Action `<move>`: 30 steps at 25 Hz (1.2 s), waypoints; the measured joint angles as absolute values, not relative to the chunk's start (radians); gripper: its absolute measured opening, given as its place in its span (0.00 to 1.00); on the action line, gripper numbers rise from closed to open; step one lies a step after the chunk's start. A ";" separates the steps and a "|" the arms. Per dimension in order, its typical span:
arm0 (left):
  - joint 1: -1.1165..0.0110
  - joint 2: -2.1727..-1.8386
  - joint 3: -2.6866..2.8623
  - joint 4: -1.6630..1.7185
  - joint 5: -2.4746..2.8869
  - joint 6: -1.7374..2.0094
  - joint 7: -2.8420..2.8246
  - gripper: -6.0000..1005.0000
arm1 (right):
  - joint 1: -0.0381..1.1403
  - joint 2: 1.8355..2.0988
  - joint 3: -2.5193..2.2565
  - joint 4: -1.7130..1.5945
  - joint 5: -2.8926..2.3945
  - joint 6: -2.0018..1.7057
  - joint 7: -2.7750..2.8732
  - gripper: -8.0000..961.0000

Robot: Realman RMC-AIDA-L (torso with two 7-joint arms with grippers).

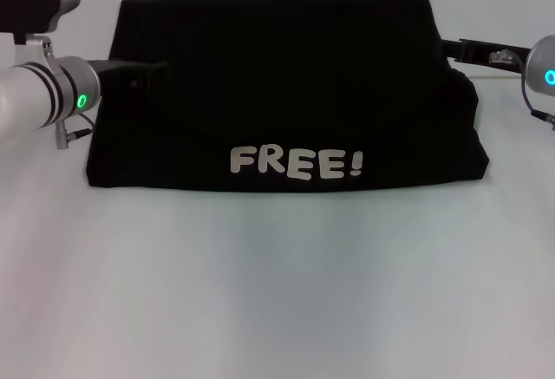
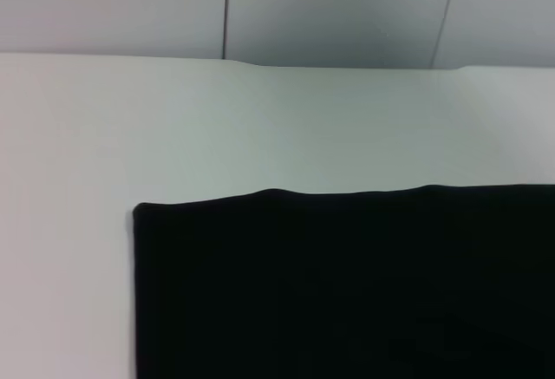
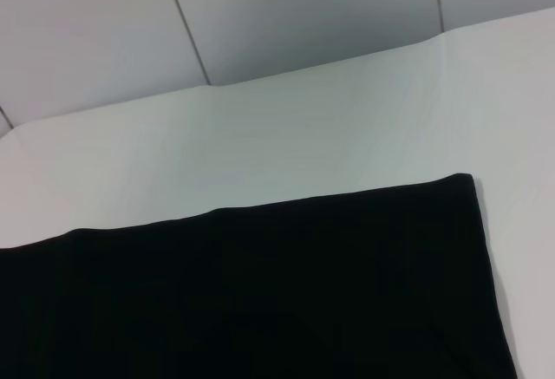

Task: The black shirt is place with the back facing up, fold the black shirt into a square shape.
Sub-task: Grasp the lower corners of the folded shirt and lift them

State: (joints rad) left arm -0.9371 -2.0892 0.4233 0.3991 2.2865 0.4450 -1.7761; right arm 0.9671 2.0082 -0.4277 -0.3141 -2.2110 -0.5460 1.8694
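The black shirt (image 1: pixel 286 93) lies on the white table as a wide folded bundle. An upper layer is laid over the lower one, and white "FREE!" lettering (image 1: pixel 295 163) shows near its front edge. My left gripper (image 1: pixel 143 68) reaches in over the shirt's left side, dark against the dark cloth. At the right, my right gripper (image 1: pixel 455 49) sits at the shirt's upper right edge. The left wrist view shows a corner and straight edge of the shirt (image 2: pixel 347 292). The right wrist view shows another corner of the shirt (image 3: pixel 260 301).
The white table (image 1: pixel 277 292) stretches out in front of the shirt and around its sides. A grey panelled wall (image 2: pixel 347 6) rises behind the table's far edge.
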 joint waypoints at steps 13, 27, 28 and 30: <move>-0.813 -2.096 0.422 0.635 2.282 0.715 -1.962 0.80 | 0.915 1.991 -0.418 -0.402 -2.210 -0.784 1.909 0.66; -0.647 -2.096 0.442 0.742 2.333 0.941 -1.939 0.80 | 0.794 1.972 -0.420 -0.429 -2.133 -1.035 1.915 0.65; -0.646 -2.096 0.449 0.737 2.356 0.934 -1.937 0.80 | 0.787 1.972 -0.419 -0.429 -2.131 -1.035 1.915 0.65; -0.646 -2.097 0.461 0.729 2.390 0.926 -1.937 0.79 | 0.780 1.974 -0.416 -0.430 -2.130 -1.036 1.915 0.65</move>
State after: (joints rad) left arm -0.6458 -2.0973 0.4612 0.7286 2.3904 0.9264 -1.9365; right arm 0.7801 1.9739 -0.4165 -0.4295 -2.1304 -1.0360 1.9154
